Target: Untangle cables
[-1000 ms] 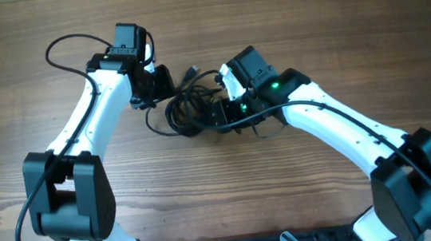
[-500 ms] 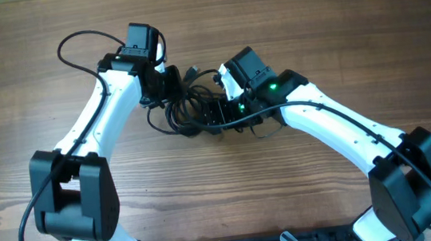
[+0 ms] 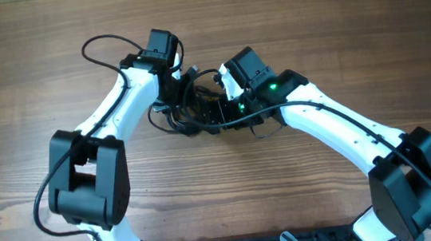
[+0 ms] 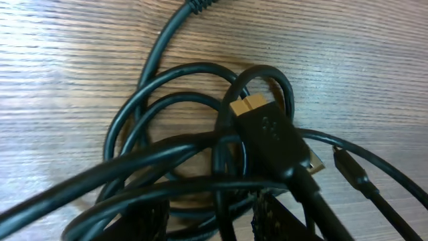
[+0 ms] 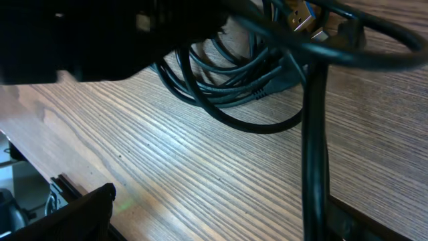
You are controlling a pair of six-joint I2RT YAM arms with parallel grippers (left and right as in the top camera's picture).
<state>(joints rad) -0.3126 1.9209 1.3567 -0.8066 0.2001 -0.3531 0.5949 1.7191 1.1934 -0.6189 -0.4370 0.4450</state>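
Right in the middle of the wooden table (image 3: pixel 309 14) sits the knot of cables (image 3: pixel 189 111), a dark bundle of loops just above centre in the overhead frame, and both arms are crowded onto it from either side. The left gripper (image 3: pixel 180 92) is nose-down on the upper left edge of the tangle, and the right gripper (image 3: pixel 216 108) is pressed in from the right with a green light (image 3: pixel 274 86) glowing on the arm behind it. From the left wrist, the cords fill the whole picture: several loops stacked over each other on the wood, and a fat black USB plug (image 4: pixel 267 130) with a gold-coloured end lying slantwise across them at centre. A smaller, slimmer plug (image 4: pixel 351 171) lies off to its right. That claw's fingertips (image 4: pixel 271 214) just peek in at the bottom edge with cords running over and between them, and I honestly cannot tell whether it is pinching one or only resting among them. The right wrist shows its claw released: one finger (image 5: pixel 80 211) at lower left, the other far off at lower right, bare wood between. One thick cord drops straight down the right side of that frame, close by the right-hand finger, and the loops pile up across the top.
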